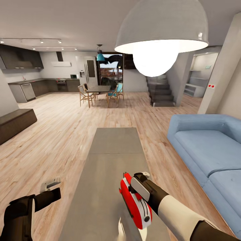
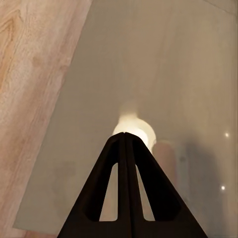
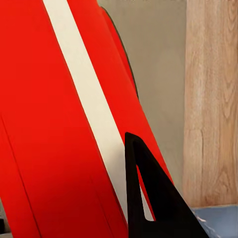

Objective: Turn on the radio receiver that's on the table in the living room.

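Radio receiver [image 1: 134, 204] is held up above the near end of the table [image 1: 113, 147], at 6 o'clock in head view. Right gripper [image 1: 142, 177] holding it between its fingers. Left gripper [image 2: 125, 144] closed, idle over tabletop. Reach done; switch-on apparently pending.

A blue sofa [image 1: 209, 147] stands at the right on the light wood plank floor [image 1: 60, 134]. A white dome pendant lamp [image 1: 161, 31] hangs lit overhead. A dark low bench [image 1: 15, 122] sits at the left wall. Beyond: dining table with chairs [image 1: 99, 92], dark kitchen cabinets [image 1: 36, 87], staircase [image 1: 160, 90].
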Motion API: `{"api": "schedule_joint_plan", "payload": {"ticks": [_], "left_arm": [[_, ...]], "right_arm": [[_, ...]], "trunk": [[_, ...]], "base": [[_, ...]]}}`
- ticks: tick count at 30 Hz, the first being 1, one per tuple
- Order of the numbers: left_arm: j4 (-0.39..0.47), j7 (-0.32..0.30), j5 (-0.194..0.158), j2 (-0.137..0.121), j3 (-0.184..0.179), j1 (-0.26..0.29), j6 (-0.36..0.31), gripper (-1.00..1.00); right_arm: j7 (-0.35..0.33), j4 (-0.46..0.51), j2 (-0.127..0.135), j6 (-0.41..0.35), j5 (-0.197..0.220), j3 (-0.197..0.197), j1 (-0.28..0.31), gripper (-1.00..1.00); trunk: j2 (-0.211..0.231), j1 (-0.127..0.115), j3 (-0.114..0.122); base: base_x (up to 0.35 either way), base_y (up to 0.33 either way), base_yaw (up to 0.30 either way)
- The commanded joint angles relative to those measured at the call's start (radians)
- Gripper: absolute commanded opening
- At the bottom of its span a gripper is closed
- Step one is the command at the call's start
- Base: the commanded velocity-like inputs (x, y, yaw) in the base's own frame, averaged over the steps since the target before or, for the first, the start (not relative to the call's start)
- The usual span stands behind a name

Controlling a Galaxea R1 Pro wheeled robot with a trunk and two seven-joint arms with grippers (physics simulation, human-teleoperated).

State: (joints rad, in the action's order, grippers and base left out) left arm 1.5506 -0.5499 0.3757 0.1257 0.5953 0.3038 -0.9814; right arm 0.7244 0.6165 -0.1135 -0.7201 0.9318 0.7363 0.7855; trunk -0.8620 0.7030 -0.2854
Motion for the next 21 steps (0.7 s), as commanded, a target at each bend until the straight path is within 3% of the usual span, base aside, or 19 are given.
{"api": "schedule_joint_plan", "payload": {"ticks": [1, 12, 21], "left_arm": [[0.001, 0.000, 0.000, 0.000, -0.001, 0.000, 0.000, -1.00], [0.002, -0.001, 0.000, 0.001, -0.002, 0.000, 0.000, -1.00], [0.003, -0.001, 0.000, 0.002, -0.002, 0.000, 0.000, -1.00]], "right_arm": [[0.001, 0.002, 0.000, 0.001, -0.004, 0.000, 0.001, -1.00], [0.002, 0.001, 0.000, -0.003, 0.002, -0.002, 0.037, -1.00], [-0.001, -0.090, 0.001, 0.005, 0.007, -0.003, 0.076, -1.00]], "trunk": [[0.000, 0.000, 0.000], [0.000, 0.000, 0.000], [0.000, 0.000, 0.000]], "base": [[0.000, 0.000, 0.000], [0.000, 0.000, 0.000], [0.000, 0.000, 0.000]]}}
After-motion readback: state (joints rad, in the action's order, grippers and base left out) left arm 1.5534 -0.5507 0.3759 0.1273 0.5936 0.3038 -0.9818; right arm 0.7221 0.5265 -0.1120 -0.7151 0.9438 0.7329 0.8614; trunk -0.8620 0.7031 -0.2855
